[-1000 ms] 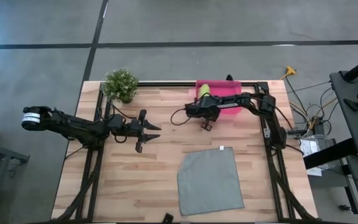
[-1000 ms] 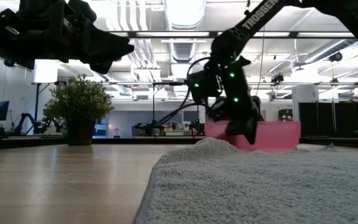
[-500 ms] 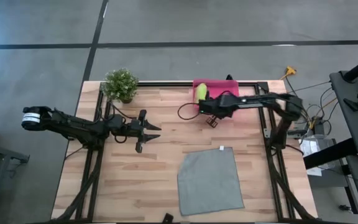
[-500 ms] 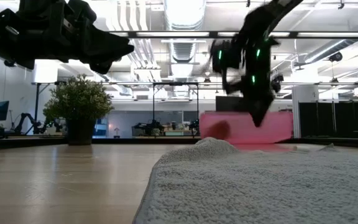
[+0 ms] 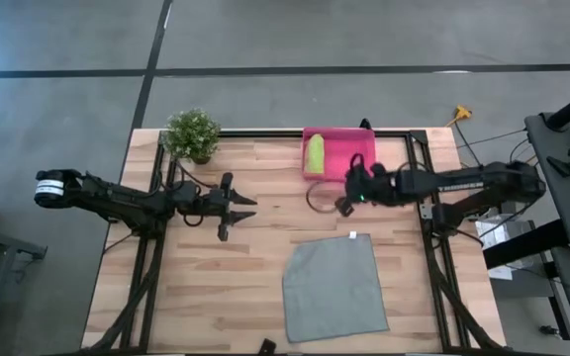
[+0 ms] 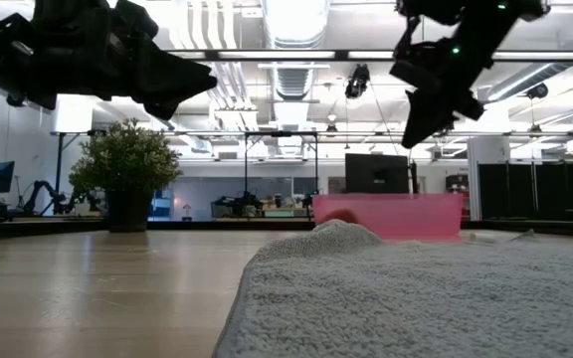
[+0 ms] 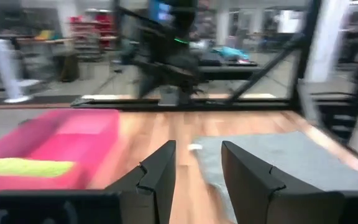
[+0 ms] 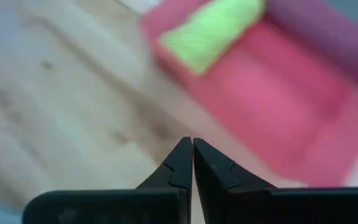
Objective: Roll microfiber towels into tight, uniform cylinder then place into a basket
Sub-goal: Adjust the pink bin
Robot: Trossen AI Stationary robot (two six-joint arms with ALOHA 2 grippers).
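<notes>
The lime green towel [image 5: 315, 151] lies rolled in the left end of the pink basket [image 5: 349, 168] at the table's far edge; it also shows in the right wrist view [image 8: 213, 31]. The grey towel [image 5: 334, 287] lies flat on the table near the front, with its white tag [image 5: 352, 235] at its far edge. My right gripper [image 5: 344, 203] is shut and empty. It hangs above the table just in front of the basket, high in the low view [image 6: 421, 109]. My left gripper [image 5: 236, 208] is open and empty over the table's left half.
A small potted plant [image 5: 192, 133] stands at the far left corner. Black frame rails [image 5: 161, 198] run along the table's left, right and far sides. Bare wood [image 5: 265, 237] lies between the two grippers and the grey towel.
My right gripper has risen from beside the basket and drawn back toward the table's right edge, its arm swinging away from over the basket. The green roll stays in the basket and now shows in full. My left arm has kept still.
</notes>
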